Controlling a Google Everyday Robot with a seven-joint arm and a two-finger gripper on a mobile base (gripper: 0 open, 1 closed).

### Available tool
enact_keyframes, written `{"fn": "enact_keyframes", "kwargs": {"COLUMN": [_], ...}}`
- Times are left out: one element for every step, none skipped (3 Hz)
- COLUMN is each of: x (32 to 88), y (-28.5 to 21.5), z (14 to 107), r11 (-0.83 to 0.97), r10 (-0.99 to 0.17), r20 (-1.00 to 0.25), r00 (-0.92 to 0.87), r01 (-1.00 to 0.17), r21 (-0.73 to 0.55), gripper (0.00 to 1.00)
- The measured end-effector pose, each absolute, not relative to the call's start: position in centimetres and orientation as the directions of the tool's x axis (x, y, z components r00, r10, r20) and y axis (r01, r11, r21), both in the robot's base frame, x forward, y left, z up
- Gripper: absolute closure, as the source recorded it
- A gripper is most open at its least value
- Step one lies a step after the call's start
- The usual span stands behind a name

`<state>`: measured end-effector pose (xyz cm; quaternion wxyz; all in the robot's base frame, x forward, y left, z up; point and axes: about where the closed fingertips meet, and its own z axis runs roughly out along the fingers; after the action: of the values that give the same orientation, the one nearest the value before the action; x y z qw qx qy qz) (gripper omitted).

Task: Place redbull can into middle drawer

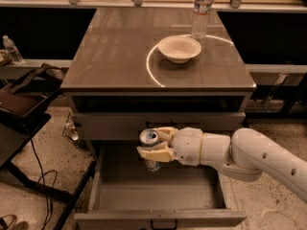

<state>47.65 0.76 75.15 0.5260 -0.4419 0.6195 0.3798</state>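
So the big brown desk [110, 56] takes up most of the shot, up and behind the tool. Right under the tool the middle drawer [158, 198] is pulled all the way out, a grey box with a bare floor and a small dark handle [163, 224] on its front panel, closest to the camera. The chunky white arm [259, 159] comes in from the right of the tool, low across the drawer's right side.

The tool [152, 146] hangs over the back-left part of the open drawer, just in front of the shut drawer front [201, 124] above it. Its pale fingers [154, 153] are clamped around the redbull can [149, 137]. The can sits upright in the grip with its silver top facing up, and its bottom end pokes out below the fingers, clear of the drawer floor as far as I can see.

Up on the desk, above and a bit right of the tool, there's a white bowl [179, 48], and just behind that a clear water bottle [201, 11] near the far edge.
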Motion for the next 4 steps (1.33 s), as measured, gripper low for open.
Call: {"fn": "enact_keyframes", "kwargs": {"x": [48.2,49.3,49.7,50.2], "y": [1.8,4.1,5.8,7.3], "z": [72.5,64.9,60.4,56.2], "r11": [0.312,0.27,0.231,0.202], "r10": [-0.13,-0.089,-0.051,-0.034], "r20": [-0.99,-0.993,-0.995,-0.996], "r00": [-0.061,-0.073,-0.08,-0.082], "r01": [-0.95,-0.962,-0.971,-0.977], "r21": [0.018,0.046,0.066,0.074], "gripper": [1.0,1.0,1.0,1.0]}}
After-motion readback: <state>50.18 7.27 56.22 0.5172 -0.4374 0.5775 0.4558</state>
